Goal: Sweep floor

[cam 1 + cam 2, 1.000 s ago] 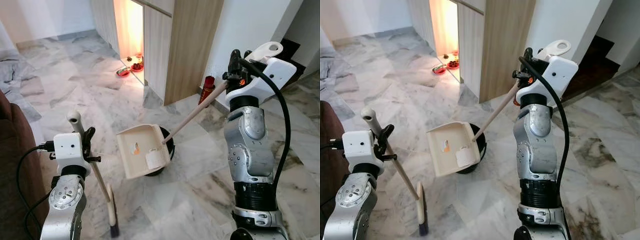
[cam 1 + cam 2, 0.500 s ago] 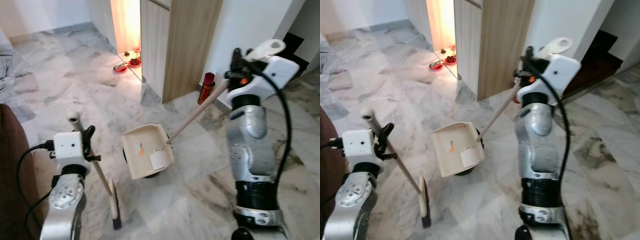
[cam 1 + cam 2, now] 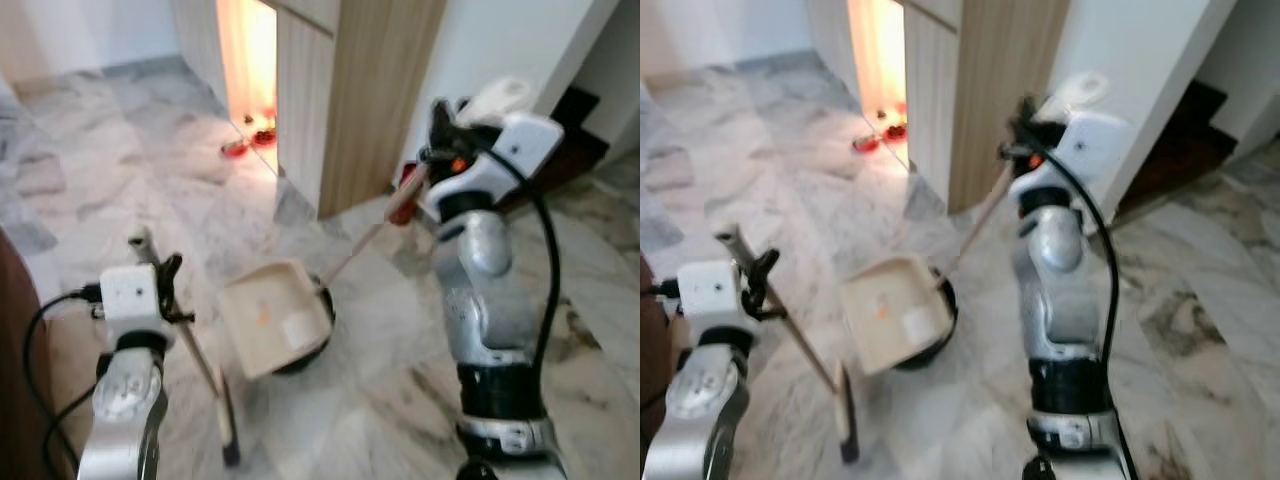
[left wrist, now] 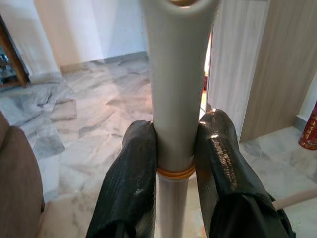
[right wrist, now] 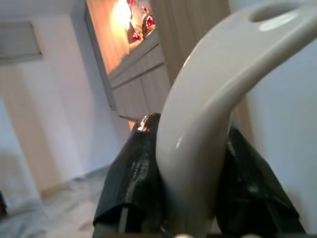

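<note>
Here, far left, a dark brown sofa edge (image 3: 12, 330) borders the marble floor (image 3: 120, 180). The left gripper (image 4: 173, 148) is clamped on the broom (image 3: 185, 340): in the left wrist view both black fingers (image 4: 133, 168) press the pale handle from either side, just above an orange ring. The broom stick slants down to its head (image 3: 227, 425), which stands on edge on the floor just below and left of the dustpan.

Mid frame, the cream dustpan (image 3: 272, 318) is tilted, tray facing up twd the camera, w/ a white paper scrap (image 3: 297, 326) inside near its lower right edge. Beneath it sits a black round object (image 3: 310, 345), partly hidden. The dustpan's wooden pole runs up and right to the right gripper (image 5: 190, 158), whose fingers (image 5: 136, 173) are closed around the pole's white hooked end.

Behind: wood-panel cabinet (image 3: 360, 90), a lit orange gap w/ red bowls (image 3: 250, 143) on the floor. Head views are blurred.
</note>
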You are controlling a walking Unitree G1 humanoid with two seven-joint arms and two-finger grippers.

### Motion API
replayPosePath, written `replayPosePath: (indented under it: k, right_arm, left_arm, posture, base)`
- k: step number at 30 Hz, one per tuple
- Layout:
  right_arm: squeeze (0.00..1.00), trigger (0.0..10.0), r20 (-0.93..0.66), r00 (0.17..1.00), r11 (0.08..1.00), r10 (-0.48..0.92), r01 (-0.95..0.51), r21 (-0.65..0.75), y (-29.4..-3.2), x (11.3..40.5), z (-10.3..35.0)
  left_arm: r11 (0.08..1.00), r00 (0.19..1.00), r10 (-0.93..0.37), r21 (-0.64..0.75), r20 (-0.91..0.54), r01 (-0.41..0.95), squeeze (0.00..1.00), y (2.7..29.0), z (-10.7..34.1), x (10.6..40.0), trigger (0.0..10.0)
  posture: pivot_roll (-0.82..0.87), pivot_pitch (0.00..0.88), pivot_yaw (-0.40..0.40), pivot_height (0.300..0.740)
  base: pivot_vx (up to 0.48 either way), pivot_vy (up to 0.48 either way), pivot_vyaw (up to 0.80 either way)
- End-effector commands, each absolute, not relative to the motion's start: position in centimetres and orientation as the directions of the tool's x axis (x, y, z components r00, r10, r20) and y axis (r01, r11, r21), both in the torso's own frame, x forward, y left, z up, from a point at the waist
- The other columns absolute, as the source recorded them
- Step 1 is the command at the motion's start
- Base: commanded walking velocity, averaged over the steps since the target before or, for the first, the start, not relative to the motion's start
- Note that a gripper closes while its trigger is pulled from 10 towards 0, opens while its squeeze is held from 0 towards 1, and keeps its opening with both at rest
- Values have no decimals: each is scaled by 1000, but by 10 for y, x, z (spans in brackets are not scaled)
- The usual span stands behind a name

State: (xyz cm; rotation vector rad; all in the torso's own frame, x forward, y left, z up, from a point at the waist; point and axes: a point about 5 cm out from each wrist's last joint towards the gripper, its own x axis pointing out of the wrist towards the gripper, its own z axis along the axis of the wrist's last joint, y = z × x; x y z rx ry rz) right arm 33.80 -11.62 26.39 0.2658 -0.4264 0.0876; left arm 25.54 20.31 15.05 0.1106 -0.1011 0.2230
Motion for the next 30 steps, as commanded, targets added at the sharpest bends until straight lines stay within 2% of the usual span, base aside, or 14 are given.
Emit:
replayPosePath:
  k: [1,5,20,30]
  right_arm:
    - [0,10000,485,874,969,-1,-119,216,-125,334,280]
    - [0,10000,487,873,967,4,-126,219,-125,334,280]
    - [0,10000,487,873,960,7,-142,241,-123,333,279]
    - [0,10000,487,873,959,0,-138,248,-124,335,280]
  left_arm:
    - [970,965,210,93,159,-226,0,200,159,254,10000]
    - [966,962,222,97,159,-239,0,202,158,253,10000]
    - [964,961,224,105,159,-243,0,203,158,249,10000]
    - [960,959,237,111,158,-256,0,206,159,248,10000]
  posture:
    - [21,58,-45,740]
    - [24,56,-45,740]
    - [29,29,-42,740]
    - [32,47,-43,740]
  base:
    - [322,0,656]
    - [326,0,670]
    - [323,0,0]
    - [326,0,0]
